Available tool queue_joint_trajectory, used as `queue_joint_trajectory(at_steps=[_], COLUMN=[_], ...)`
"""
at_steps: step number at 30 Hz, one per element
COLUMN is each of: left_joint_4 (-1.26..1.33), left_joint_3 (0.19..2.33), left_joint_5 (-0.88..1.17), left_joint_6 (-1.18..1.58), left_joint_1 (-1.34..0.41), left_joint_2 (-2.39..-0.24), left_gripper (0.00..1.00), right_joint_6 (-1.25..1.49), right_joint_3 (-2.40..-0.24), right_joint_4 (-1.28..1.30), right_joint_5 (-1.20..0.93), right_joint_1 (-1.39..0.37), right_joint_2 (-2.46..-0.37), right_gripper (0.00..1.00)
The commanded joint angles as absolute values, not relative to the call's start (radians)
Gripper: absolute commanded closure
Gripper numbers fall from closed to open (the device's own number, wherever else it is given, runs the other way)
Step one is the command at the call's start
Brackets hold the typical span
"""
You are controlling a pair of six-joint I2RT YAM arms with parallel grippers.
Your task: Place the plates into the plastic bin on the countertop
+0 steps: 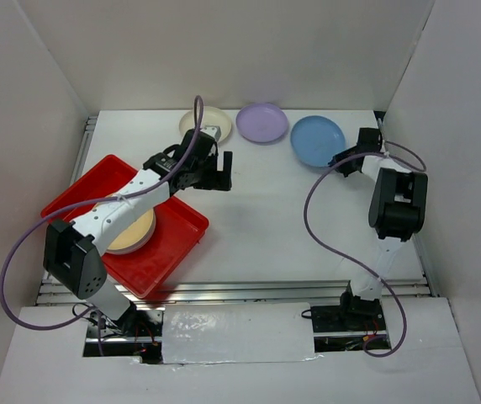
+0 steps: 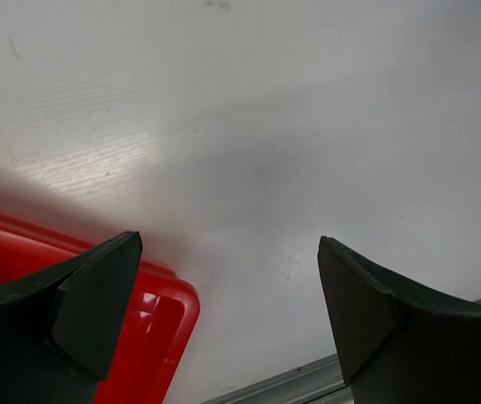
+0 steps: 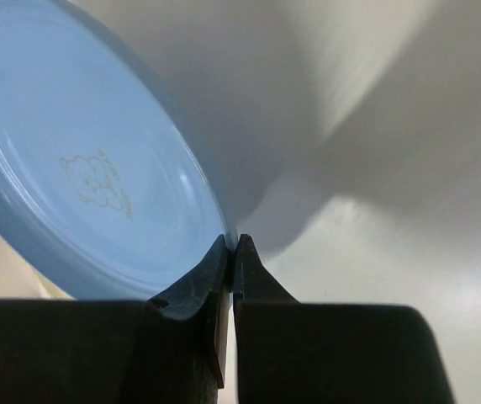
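Observation:
The red plastic bin (image 1: pixel 177 240) sits at the left of the white countertop (image 1: pixel 274 219), with a yellow-orange plate (image 1: pixel 136 234) inside it, partly hidden by my left arm. A cream plate (image 1: pixel 200 119), a purple plate (image 1: pixel 262 123) and a blue plate (image 1: pixel 316 140) lie along the far edge. My left gripper (image 1: pixel 215 172) is open and empty above the countertop, just beyond the bin's far corner (image 2: pixel 169 316). My right gripper (image 1: pixel 339 162) is shut on the blue plate's rim (image 3: pixel 234 242), the plate (image 3: pixel 81 168) tilted up.
White walls enclose the countertop on the left, back and right. A metal rail (image 1: pixel 249 290) runs along the near edge and shows in the left wrist view (image 2: pixel 282 383). Purple cables loop from both arms.

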State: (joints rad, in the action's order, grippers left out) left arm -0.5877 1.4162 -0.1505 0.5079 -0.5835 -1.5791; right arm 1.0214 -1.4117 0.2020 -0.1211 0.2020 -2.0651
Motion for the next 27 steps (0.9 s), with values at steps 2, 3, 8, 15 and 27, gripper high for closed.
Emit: queue_joint_trajectory(at_steps=[2, 3, 8, 15, 27], left_joint_4=[-0.505, -0.502, -0.529, -0.564, -0.612], left_joint_3=[1.511, 1.523, 1.565, 1.525, 1.421], left_joint_5=[-0.032, -0.02, 0.017, -0.031, -0.161], left_joint_6=[0.443, 0.443, 0.428, 0.454, 0.624], left_joint_1=[-0.562, -0.557, -0.517, -0.497, -0.387], left_joint_2=[-1.558, -1.565, -1.638, -1.652, -1.49], left_gripper=[0.01, 0.01, 0.01, 0.08, 1.0], right_joint_6=[0.79, 0.741, 0.649, 0.627, 0.643], right_joint_3=[-1.238, -1.214, -1.111, -1.037, -0.914], right_joint_4=[0.181, 0.196, 0.297, 0.365, 0.376], right_joint_5=[-0.336, -0.289, -0.267, -0.272, -0.238], right_joint_1=[0.059, 0.025, -0.179, -0.317, -0.342], right_joint_2=[-1.864, -1.797, -1.603, -1.347, -1.16], right_gripper=[1.0, 1.0, 1.0, 1.0, 0.0])
